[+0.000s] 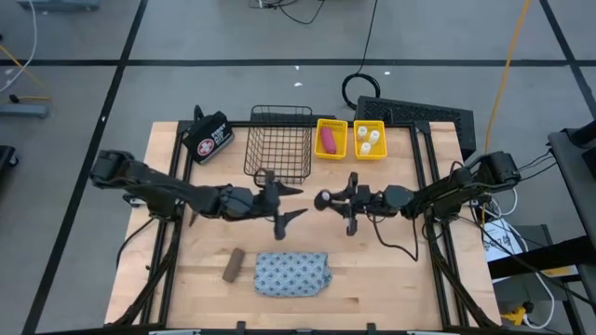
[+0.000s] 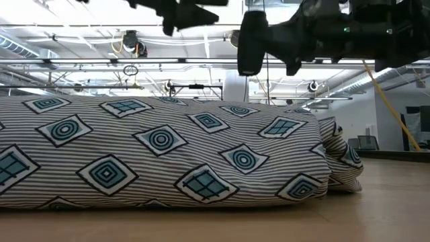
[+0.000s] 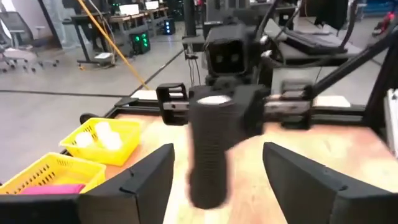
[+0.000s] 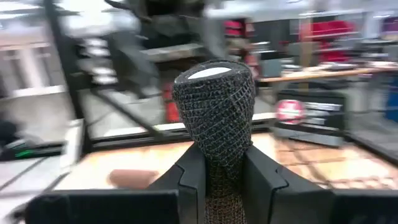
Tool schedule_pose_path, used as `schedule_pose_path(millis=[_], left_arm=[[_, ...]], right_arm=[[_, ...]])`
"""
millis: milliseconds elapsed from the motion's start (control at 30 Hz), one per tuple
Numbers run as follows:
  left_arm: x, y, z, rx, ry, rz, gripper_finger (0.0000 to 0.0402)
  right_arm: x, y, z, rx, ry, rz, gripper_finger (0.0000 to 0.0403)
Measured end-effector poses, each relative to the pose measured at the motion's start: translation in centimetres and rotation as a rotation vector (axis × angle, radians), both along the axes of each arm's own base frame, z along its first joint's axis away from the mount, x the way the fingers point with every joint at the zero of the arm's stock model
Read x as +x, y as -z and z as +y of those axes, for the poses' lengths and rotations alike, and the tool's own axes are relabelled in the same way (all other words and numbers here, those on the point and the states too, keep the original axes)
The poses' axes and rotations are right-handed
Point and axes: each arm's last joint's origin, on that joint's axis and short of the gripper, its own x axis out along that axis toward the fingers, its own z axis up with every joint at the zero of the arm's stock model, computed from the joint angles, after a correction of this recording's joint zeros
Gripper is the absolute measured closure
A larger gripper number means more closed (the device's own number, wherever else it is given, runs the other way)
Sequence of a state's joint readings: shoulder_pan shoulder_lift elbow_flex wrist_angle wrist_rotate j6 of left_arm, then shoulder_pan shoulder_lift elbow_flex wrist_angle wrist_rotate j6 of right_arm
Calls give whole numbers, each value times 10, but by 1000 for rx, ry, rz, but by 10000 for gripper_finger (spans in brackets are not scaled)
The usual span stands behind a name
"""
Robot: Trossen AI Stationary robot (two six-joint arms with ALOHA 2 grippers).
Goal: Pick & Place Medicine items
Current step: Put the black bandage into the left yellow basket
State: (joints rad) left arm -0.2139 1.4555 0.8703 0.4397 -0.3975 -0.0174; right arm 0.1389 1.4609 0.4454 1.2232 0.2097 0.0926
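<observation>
High view: black roll [image 1: 351,216] pinched in right tool [image 1: 352,200], left tool [image 1: 279,200] spread wide beside wire basket [image 1: 279,140]; best backed clear before carrying.

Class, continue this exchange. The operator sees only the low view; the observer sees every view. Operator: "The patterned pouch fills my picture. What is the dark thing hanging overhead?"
Observer: A black roll, clamped upright in the right gripper.
Operator: Where is the left gripper?
Observer: The left gripper faces the black roll, open, and the high view shows a gap between them.
Operator: What else is on the table near the pouch?
Observer: A brown bar lies beside the pouch, on the left arm's side, apart from it.
</observation>
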Motion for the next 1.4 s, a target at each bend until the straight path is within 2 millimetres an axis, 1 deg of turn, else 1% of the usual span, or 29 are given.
schedule_pose_path(millis=[67, 167, 233, 300, 367, 467, 567, 667, 733, 833, 933, 1000, 1067, 1200, 1400], left_arm=[[-7, -8, 1, -27, -4, -3, 145], [-10, -13, 2, -64, -6, -27, 147], [-11, -15, 2, -78, -6, -40, 148], [-11, -16, 2, -85, -6, -46, 148], [-11, -15, 2, -86, -6, -44, 147], [-11, -15, 2, -85, -6, -43, 146], [-11, -15, 2, -86, -6, -44, 146], [-11, -15, 2, -88, -6, -45, 146], [-11, -15, 2, -99, -7, -47, 146], [-11, -15, 2, -102, -7, -48, 146], [-11, -16, 2, -102, -7, -49, 146], [-11, -16, 2, -103, -6, -51, 146], [-11, -16, 2, -103, -6, -53, 146], [-11, -17, 2, -104, -5, -60, 146], [-11, -17, 2, -104, -4, -60, 146]], right_arm=[[0, 0, -5, 14, 120, 3, 348], [1, -2, -19, 40, 336, 6, 348], [8, -6, -30, 51, 476, 31, 348], [18, -12, -41, 25, 582, 108, 348], [32, -20, -55, -9, 637, 218, 348], [46, -37, -77, 10, 709, 354, 348], [49, -52, -102, 82, 795, 405, 348], [45, -57, -124, 139, 840, 385, 348], [41, -56, -137, 190, 829, 386, 348], [34, -49, -154, 317, 816, 408, 348], [34, -34, -166, 373, 846, 447, 348], [32, -25, -170, 385, 862, 482, 348], [35, -19, -175, 410, 875, 473, 348], [38, 1, -179, 415, 893, 542, 348], [41, 16, -183, 417, 930, 578, 348]])
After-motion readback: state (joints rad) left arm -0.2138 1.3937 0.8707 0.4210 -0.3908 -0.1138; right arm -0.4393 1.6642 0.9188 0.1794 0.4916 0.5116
